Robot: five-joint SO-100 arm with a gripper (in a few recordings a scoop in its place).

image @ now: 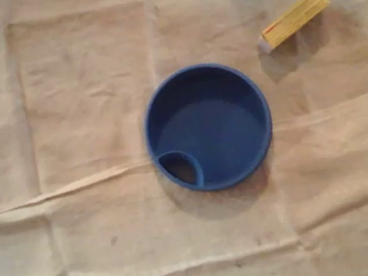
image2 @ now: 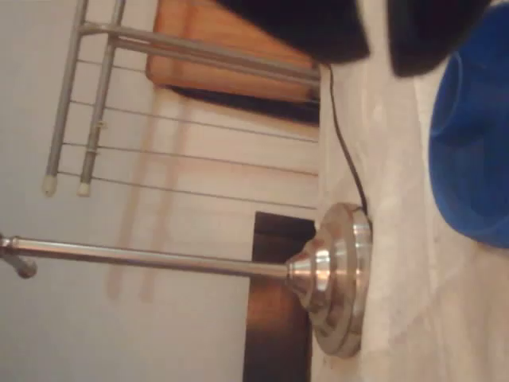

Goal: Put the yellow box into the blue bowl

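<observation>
The yellow rectangular cardboard box [image: 293, 19] lies flat on the creased beige cloth [image: 81, 90] that covers the table. In the overhead view it sits near the upper right corner, tilted, with its pale end cap pointing down and left. The round blue plastic bowl [image: 218, 133] stands at the centre of the same view, below and to the left of the box and clear of it. The bowl is empty. A small curved inner compartment [image: 181, 168] sits against its lower left wall.

The wrist view lies on its side. The gripper [image2: 378, 32] appears as two dark, blurred shapes at the top edge, with a narrow strip of cloth visible between them. How far the jaws stand apart cannot be told, and nothing is seen held in them. The bowl [image2: 473, 151] lies at the right edge, just below the gripper. The position of the box relative to the gripper cannot be established.

A brushed-metal stand base [image2: 334, 278] with a thin rod [image2: 151, 259] rests at the cloth's edge, and a black cable [image2: 342, 143] runs beside it.
</observation>
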